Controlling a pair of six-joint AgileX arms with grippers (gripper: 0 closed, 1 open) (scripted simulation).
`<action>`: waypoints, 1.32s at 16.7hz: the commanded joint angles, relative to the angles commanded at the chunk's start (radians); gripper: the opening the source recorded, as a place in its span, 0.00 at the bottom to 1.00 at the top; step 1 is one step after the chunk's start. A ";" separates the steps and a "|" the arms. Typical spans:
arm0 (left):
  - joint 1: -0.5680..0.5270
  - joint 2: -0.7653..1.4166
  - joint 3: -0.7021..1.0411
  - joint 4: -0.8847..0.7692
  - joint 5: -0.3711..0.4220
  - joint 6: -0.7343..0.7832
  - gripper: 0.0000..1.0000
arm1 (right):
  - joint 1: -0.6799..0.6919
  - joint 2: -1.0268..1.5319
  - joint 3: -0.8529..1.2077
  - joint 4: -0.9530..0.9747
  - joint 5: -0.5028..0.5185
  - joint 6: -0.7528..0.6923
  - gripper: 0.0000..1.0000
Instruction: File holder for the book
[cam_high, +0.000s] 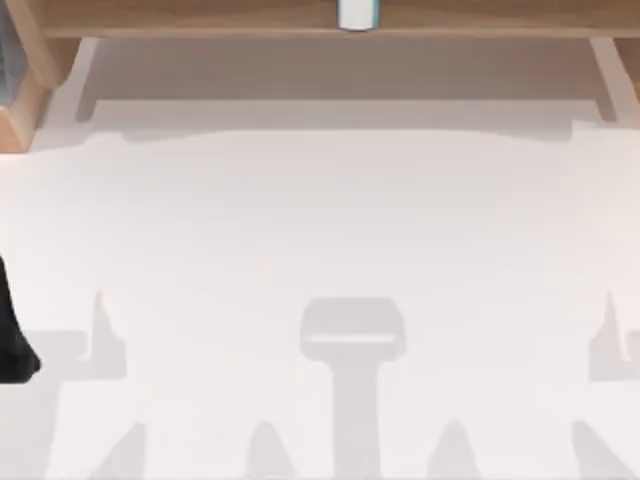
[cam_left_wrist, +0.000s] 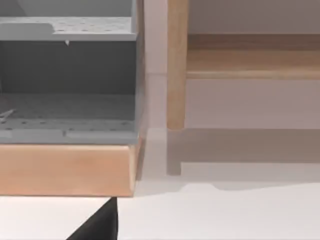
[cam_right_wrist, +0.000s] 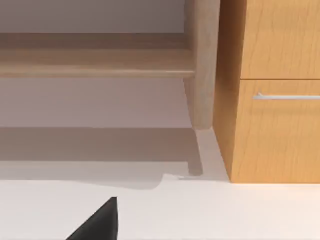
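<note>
Editor: Book (cam_high: 357, 14) first. Where is it?

Reporter: A small white-and-teal shape on the wooden shelf (cam_high: 200, 18) along the far edge of the table (cam_high: 320, 230), about the middle, cut off by the frame. That looks to be the book, though too little shows to be sure.

Editor: And the file holder (cam_left_wrist: 65, 170)?

Reporter: At the far left corner of the table, tan wood outside and grey inside, with its open side facing the left claw (cam_left_wrist: 100, 225). The holder sits close ahead of that claw and not touching it. The left arm (cam_high: 12, 335) itself is at the near left edge.

Editor: Claws open or closed?

Reporter: That cannot be told for either. Just a dark tip of each is in view. The right claw (cam_right_wrist: 100, 225) hangs over bare table on the right and faces a wooden cabinet (cam_right_wrist: 270, 130) at the far right corner.

Editor: How far is the book from them?

Reporter: Well apart from both. It lies far of and to the right of the left claw, and far of and to the left of the right one.

Editor: How will it handle?

Reporter: As a judgement, a thick hardback is stiff and fairly heavy, with smooth covers that may slip. A hold across the covers, squeezing the page block near the spine, should keep it from fanning open. It must go into the holder upright and square, or a corner could catch the wooden front.
</note>
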 joint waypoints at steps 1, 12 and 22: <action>0.000 0.000 0.000 0.000 0.000 0.000 1.00 | 0.000 0.000 0.000 0.000 0.000 0.000 1.00; -0.193 0.558 0.436 0.191 -0.181 0.003 1.00 | 0.000 0.000 0.000 0.000 0.000 0.000 1.00; -0.522 1.655 1.179 0.517 -0.490 0.009 1.00 | 0.000 0.000 0.000 0.000 0.000 0.000 1.00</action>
